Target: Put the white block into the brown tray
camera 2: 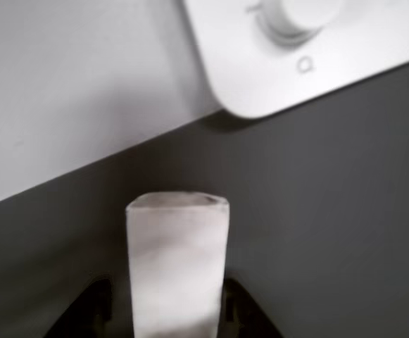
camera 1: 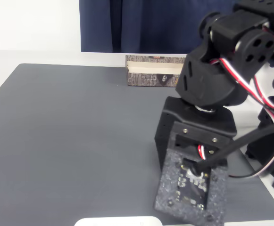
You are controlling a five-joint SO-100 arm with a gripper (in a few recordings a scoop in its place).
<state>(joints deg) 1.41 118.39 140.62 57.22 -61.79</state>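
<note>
Between the gripper's [camera 2: 167, 310] two dark fingers [camera 2: 91, 310] the white block [camera 2: 177, 267] stands not yet clamped, on the grey mat [camera 2: 317, 211] near that mat's edge. At the mat's far edge, partly hidden by the arm [camera 1: 212, 80], sits the brown tray [camera 1: 151, 70].

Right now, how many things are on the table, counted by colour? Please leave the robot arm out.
White: 2, the white block and a white device with a knob
Brown: 1, the brown tray
Grey: 1, the mat
Total: 4
</note>
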